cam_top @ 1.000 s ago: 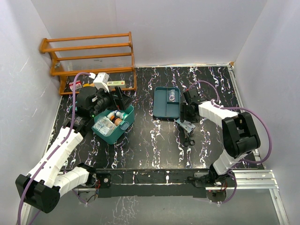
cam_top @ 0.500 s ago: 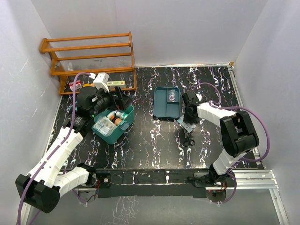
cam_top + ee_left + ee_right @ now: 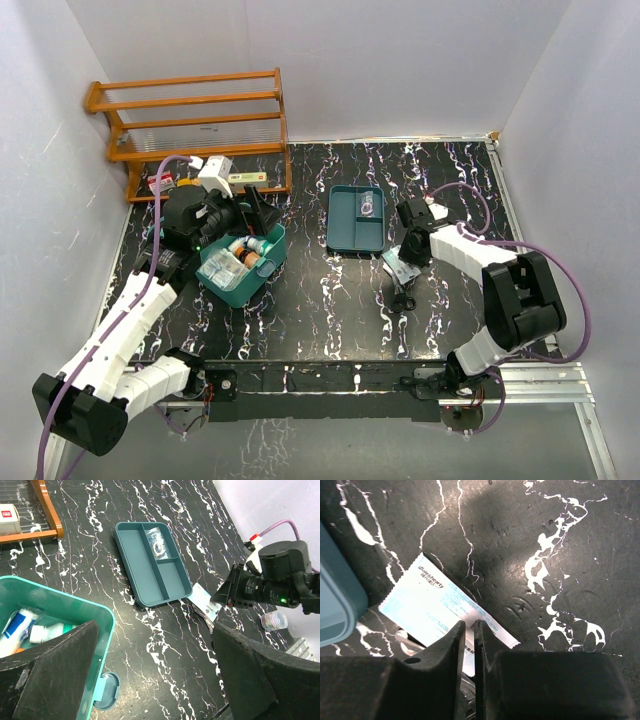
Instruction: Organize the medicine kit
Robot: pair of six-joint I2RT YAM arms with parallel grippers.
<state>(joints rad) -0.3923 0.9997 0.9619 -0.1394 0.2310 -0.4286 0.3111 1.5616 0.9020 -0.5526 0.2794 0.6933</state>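
Right claw (image 3: 469, 630) is sitting nearly closed, just over the white sachet (image 3: 440, 597); left claw (image 3: 155, 630) is gaping empty above the medicine kit (image 3: 75, 610).

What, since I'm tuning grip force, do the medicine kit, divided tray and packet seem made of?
Medicine kit: moulded teal plastic, smooth with a slight sheen, rounded rim.
Divided tray: darker teal plastic, matte, with moulded partitions.
Packet: probably thin paper or foil film; it lies flat and carries printed text.
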